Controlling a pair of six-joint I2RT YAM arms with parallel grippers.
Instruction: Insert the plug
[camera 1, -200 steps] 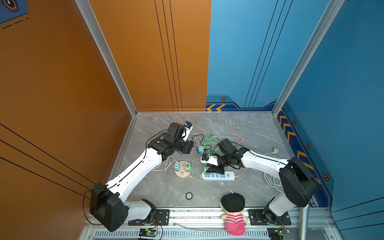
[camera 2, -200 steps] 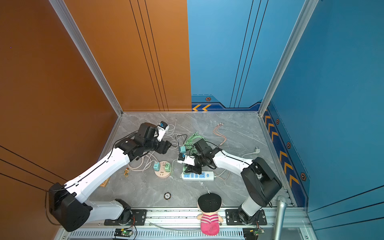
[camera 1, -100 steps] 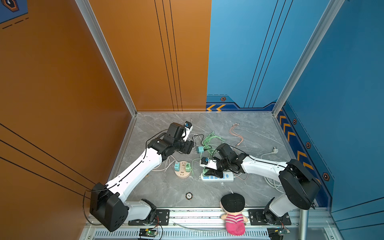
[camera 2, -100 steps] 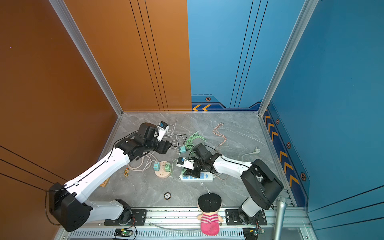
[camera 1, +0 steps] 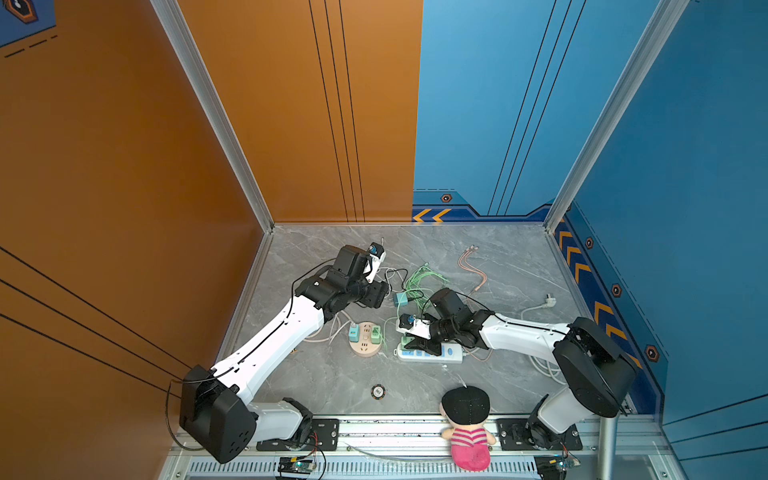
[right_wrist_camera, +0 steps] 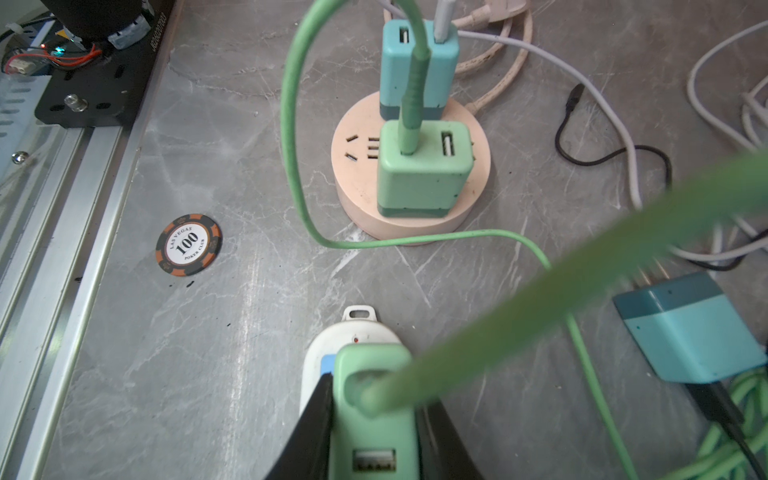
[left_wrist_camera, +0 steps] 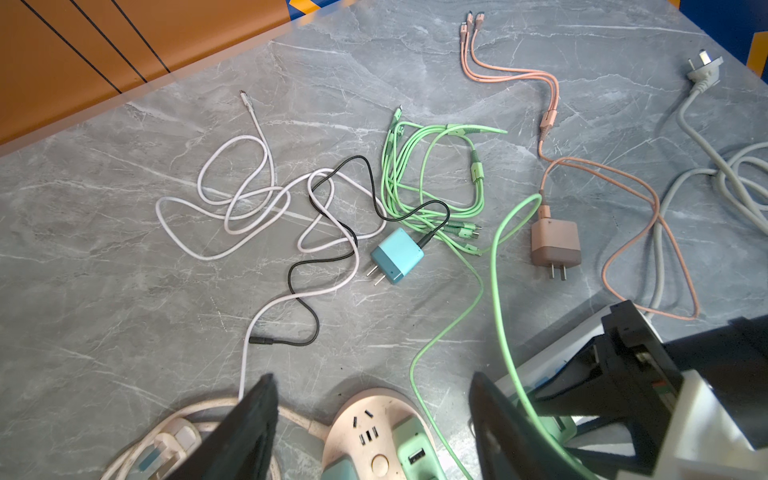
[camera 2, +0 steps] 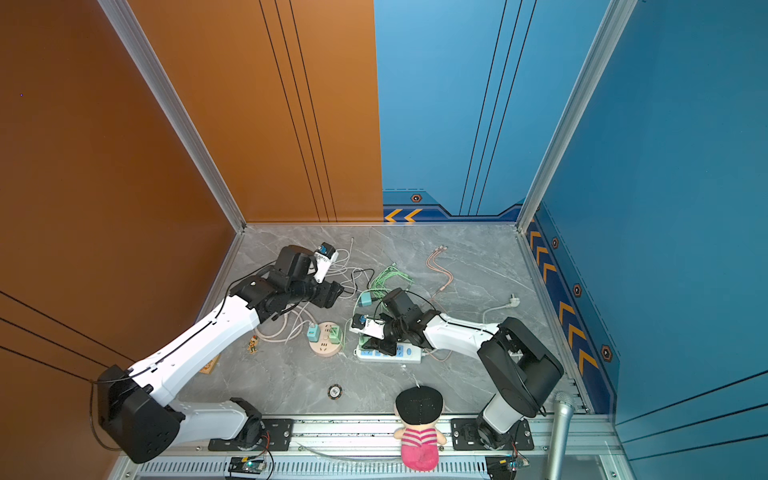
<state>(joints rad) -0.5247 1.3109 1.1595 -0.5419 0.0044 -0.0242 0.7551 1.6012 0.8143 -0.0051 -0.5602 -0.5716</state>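
Insertion step, right arm. The right gripper has its fingers clenched on the two sides of the green plug, a boxy adapter with a USB port on its upper face and a green cable leaving from its top. The plug stands upright over one end of the white power strip, which lies flat on the bench a little in from the edge that carries the arm bases, just beside the round socket. The fingers and the plug body hide the prongs, so whether they are partly seated cannot be told.

The left gripper hangs apart from this work, toward the bench's left edge, fingers released and grasping nothing. Below it lie a loose teal adapter and a pink adapter, both unplugged, among tangled leads. The round socket already carries two adapters.

Judged state: the plug is at the strip, and the push home appears to be in hand or imminent. The next move calls for prongs square to the slots and a straight downward press, since the light strip is unheld and may slide or tip; only after seating should the fingers let go. The looping green cable could drag the plug askew.
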